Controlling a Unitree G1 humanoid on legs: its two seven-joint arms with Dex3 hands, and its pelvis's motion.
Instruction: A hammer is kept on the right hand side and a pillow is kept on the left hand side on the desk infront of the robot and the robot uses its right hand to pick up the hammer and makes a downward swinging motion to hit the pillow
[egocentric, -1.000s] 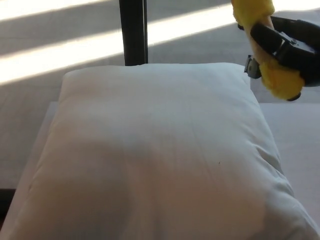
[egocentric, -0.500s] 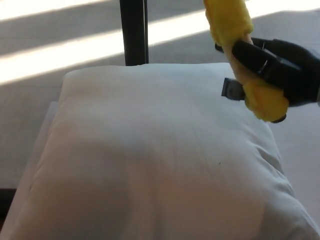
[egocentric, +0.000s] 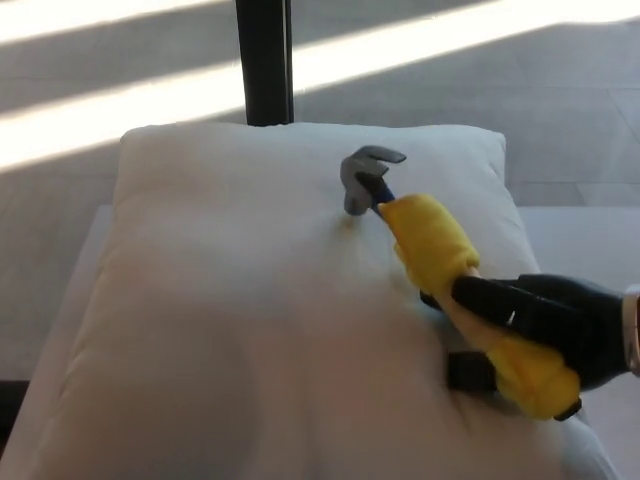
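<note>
- My black right hand (egocentric: 540, 325) is clamping the yellow padded handle of the grey-headed hammer (egocentric: 440, 250).
- The hammer's head is pressing into the far middle of the soft white pillow (egocentric: 250, 320) (a small dent is showing there), which is lying on the pale bench (egocentric: 585, 250).
- I am judging pick-up and downswing done; little is remaining.

right robot hand (egocentric: 540, 335) gripping yellow-handled hammer (egocentric: 430, 240), head touching white pillow (egocentric: 250, 320)

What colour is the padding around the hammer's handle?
Yellow, wrapped around the hammer handle below its grey head, seen best in the head view.
</note>
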